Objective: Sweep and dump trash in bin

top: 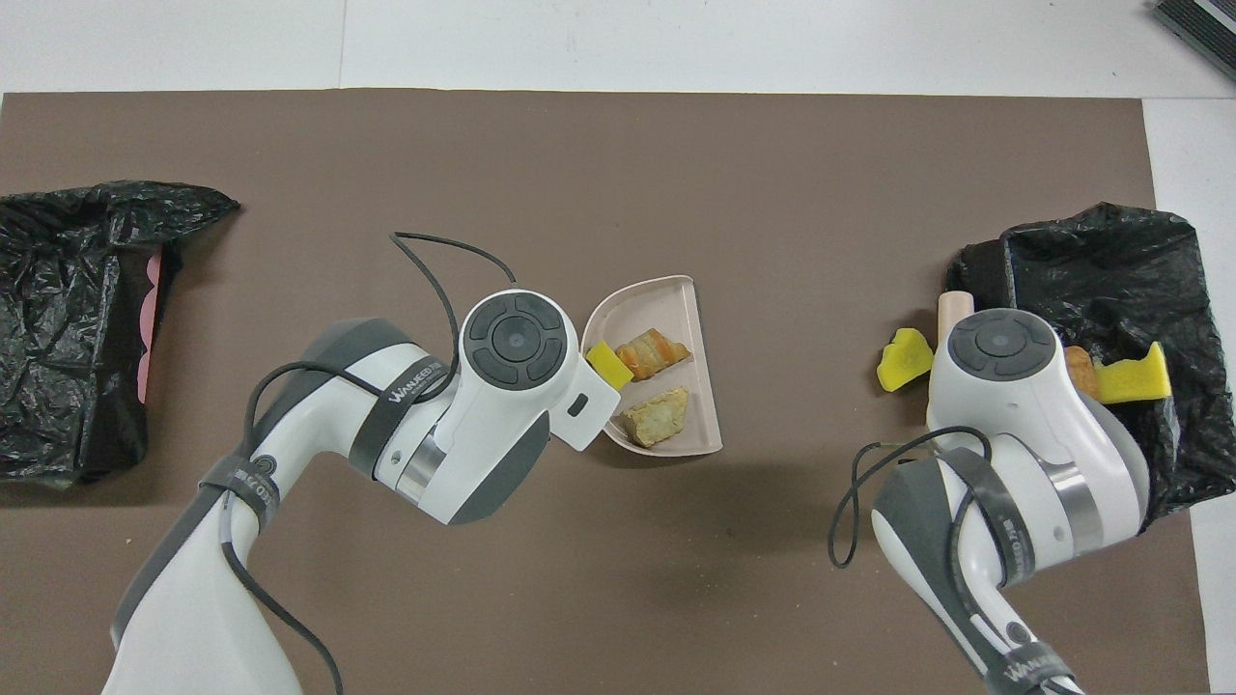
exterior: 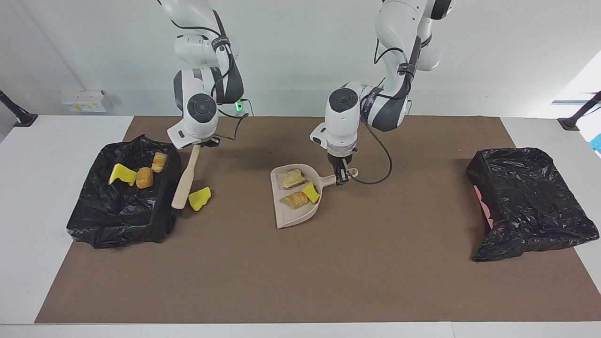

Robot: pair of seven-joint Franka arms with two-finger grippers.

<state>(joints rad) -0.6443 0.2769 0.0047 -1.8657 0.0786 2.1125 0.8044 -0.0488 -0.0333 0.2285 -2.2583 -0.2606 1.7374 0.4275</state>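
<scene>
- Left claw (exterior: pixel 342 177) is clamped on the dustpan (exterior: pixel 295 206) handle; the pan holds three scraps.
- Right claw (exterior: pixel 199 144) grips the brush (exterior: pixel 184 180) beside a yellow sponge chunk (exterior: pixel 199 198) on the tabletop.
- Next, likely: sweep the yellow sponge chunk toward the pan with the brush.

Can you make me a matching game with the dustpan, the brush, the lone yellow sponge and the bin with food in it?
Things:
1. dustpan
2. brush
3. lone yellow sponge
4. bin with scraps

Matches:
A. on the mat beside the brush
B. held by the left gripper
C. wrapped in a black bag
D. held by the right gripper

Pairs: 1-B, 2-D, 3-A, 4-C
</scene>
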